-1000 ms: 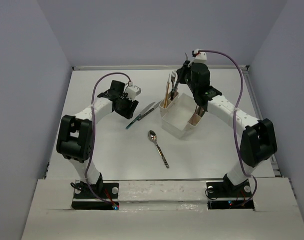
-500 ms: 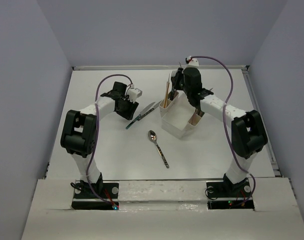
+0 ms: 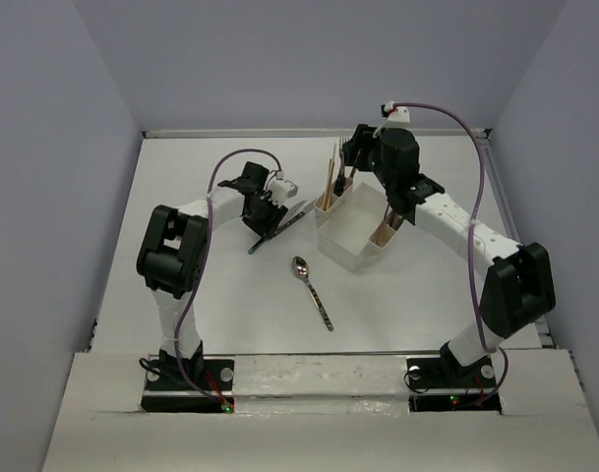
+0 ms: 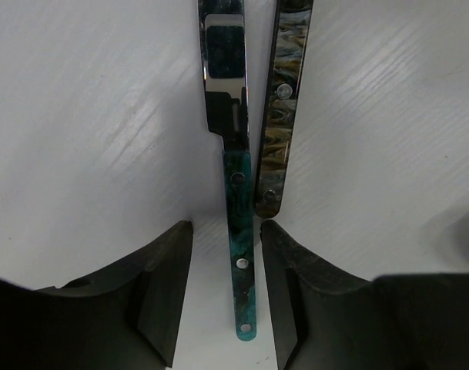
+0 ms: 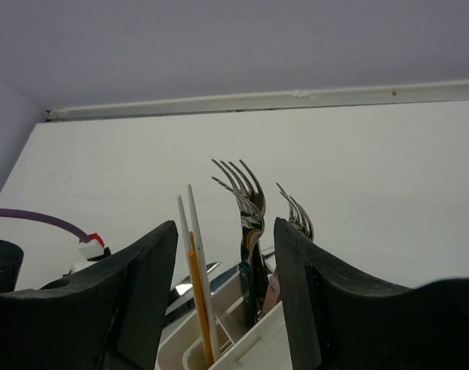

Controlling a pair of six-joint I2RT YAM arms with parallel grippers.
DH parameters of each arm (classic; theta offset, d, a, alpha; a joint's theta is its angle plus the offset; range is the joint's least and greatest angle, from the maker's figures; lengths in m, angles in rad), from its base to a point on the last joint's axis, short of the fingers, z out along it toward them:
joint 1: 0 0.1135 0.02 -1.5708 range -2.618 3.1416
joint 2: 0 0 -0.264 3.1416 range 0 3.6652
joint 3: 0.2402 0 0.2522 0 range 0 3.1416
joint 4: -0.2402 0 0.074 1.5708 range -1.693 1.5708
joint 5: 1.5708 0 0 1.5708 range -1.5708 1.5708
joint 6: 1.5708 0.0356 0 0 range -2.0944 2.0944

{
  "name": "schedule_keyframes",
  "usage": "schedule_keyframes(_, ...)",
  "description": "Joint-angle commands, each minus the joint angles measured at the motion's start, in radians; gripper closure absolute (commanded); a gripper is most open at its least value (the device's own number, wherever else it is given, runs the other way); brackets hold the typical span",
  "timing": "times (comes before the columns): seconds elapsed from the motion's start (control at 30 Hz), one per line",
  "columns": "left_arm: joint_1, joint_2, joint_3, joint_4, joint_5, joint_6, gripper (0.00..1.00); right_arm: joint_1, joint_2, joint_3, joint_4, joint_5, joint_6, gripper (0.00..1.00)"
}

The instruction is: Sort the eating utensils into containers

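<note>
Over the last second my left gripper (image 4: 225, 231) has slid in over the two knives, and my right gripper (image 5: 226, 231) has shifted a little at the far end of the caddy (image 3: 343, 251). Both pairs of fingers are spread and hold nothing.

The handle of the teal-handled knife (image 4: 238, 254) lies between my left fingers, its butt towards my palm and its blade running straight ahead. The dark-handled knife (image 4: 276, 131) lies just beside it, ahead of my right-hand fingertip. Neither is gripped yet.

Just ahead of and below my right fingers, the forks (image 5: 246, 200) and the chopsticks (image 5: 195, 262) stand upright in neighbouring slots at the caddy's end, so I judge that part done. The slot behind that gripper holds something brownish, perhaps more handles, though I cannot make it out from above.

Left to sort, by my reckoning: both knives and the spoon (image 3: 311, 290), which lies on the table to the right of my left gripper.
</note>
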State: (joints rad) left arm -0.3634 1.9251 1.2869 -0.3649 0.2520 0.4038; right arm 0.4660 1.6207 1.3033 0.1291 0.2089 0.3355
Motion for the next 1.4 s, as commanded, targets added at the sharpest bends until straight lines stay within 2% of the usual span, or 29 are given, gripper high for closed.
schedule_keyframes(0.0,0.0,0.049,0.04,-0.077,-0.025,0.05,0.48,-0.003,-0.091,-0.021,0.0,0.018,-0.032,0.41)
schedule_keyframes(0.1,0.0,0.067,0.04,-0.101,-0.031,0.063,0.48,-0.003,-0.134,-0.03,-0.008,0.035,-0.047,0.41)
schedule_keyframes(0.23,0.003,0.08,0.022,-0.135,-0.051,0.082,0.59,-0.003,-0.183,-0.038,-0.014,0.058,-0.073,0.4)
schedule_keyframes(0.3,0.009,0.071,-0.006,-0.14,-0.057,0.093,0.6,-0.003,-0.209,-0.042,-0.016,0.069,-0.079,0.4)
schedule_keyframes(0.5,0.026,0.058,-0.049,-0.129,-0.105,0.115,0.73,-0.003,-0.249,-0.068,-0.017,0.113,-0.09,0.39)
schedule_keyframes(0.6,0.032,0.061,-0.061,-0.128,-0.118,0.121,0.83,-0.003,-0.262,-0.082,-0.016,0.119,-0.093,0.39)
schedule_keyframes(0.7,0.061,0.071,-0.081,-0.118,-0.134,0.13,1.0,-0.003,-0.275,-0.099,-0.016,0.132,-0.093,0.39)
schedule_keyframes(0.9,0.119,0.052,-0.09,-0.106,-0.119,0.109,1.0,-0.003,-0.303,-0.113,-0.016,0.144,-0.096,0.39)
schedule_keyframes(1.13,0.196,-0.13,-0.067,0.007,0.096,0.033,1.0,-0.003,-0.331,-0.111,-0.016,0.127,-0.089,0.39)
schedule_keyframes(1.37,0.204,-0.267,0.032,0.034,0.17,-0.031,1.0,-0.003,-0.351,-0.087,-0.025,0.0,-0.073,0.41)
